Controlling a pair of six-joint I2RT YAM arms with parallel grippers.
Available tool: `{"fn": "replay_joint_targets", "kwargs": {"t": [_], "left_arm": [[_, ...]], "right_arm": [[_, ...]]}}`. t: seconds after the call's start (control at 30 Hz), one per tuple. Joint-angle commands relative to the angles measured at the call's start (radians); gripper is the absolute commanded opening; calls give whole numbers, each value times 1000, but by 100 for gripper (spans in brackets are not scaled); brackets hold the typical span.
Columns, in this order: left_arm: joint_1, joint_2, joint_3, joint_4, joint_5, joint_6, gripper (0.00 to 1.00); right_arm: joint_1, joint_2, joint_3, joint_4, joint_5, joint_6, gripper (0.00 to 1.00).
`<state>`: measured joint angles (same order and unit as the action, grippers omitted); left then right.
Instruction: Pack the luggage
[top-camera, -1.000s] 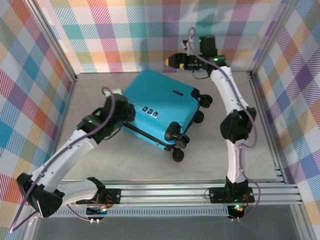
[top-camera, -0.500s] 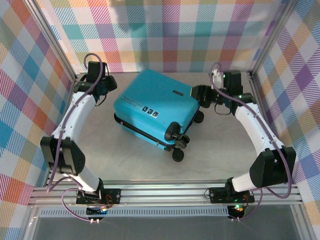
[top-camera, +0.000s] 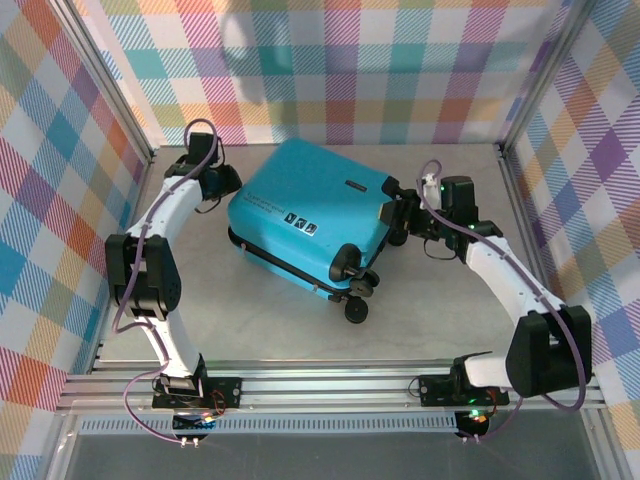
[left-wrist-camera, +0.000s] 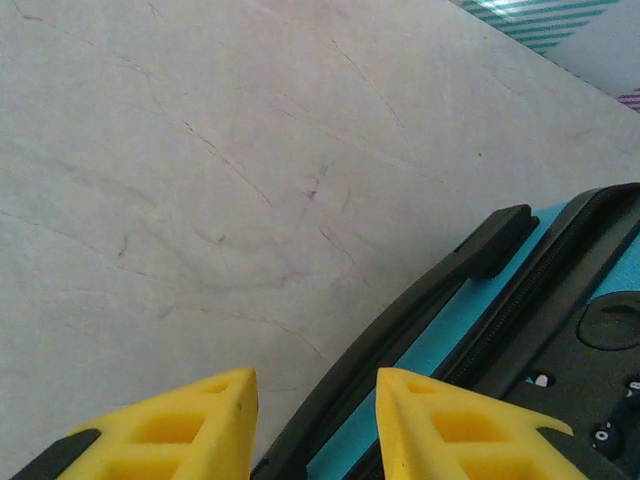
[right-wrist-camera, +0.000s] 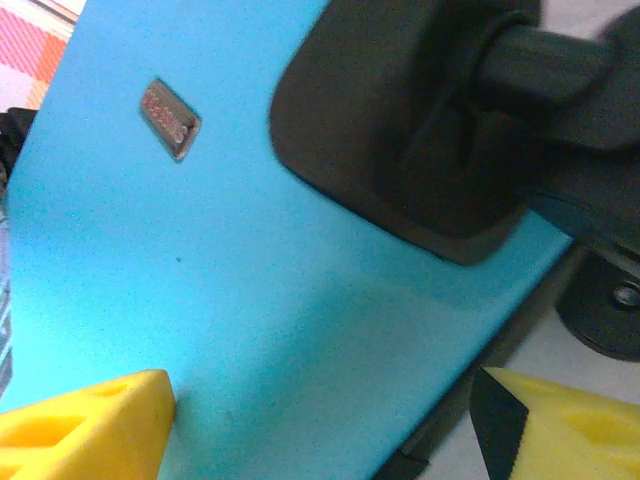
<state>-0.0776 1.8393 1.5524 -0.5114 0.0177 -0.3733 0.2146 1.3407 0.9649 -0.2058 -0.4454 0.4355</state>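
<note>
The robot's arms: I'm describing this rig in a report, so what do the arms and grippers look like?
Both the left arm and the right arm have white links with bulky black joint housings. A thin purplish cable loops loosely along each. The left gripper and right gripper carry bright yellow wedge-shaped fingers with moulded hollow pockets.

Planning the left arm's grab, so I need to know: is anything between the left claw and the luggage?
Nothing visible does. The left claw hangs open right over the luggage at its black handle, with bare table beside it.
</note>
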Motion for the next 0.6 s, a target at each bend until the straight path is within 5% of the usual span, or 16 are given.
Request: {"fn": "replay_joint_targets", "kwargs": {"t": [0.0, 0.57], "left_arm": [[0, -35, -27, 43, 92, -4, 35], [-19, -279, -213, 103, 249, -43, 34]], "right_arm": [[50, 67, 28, 51, -32, 3, 78], [241, 178, 209, 214, -188, 4, 78]]}}
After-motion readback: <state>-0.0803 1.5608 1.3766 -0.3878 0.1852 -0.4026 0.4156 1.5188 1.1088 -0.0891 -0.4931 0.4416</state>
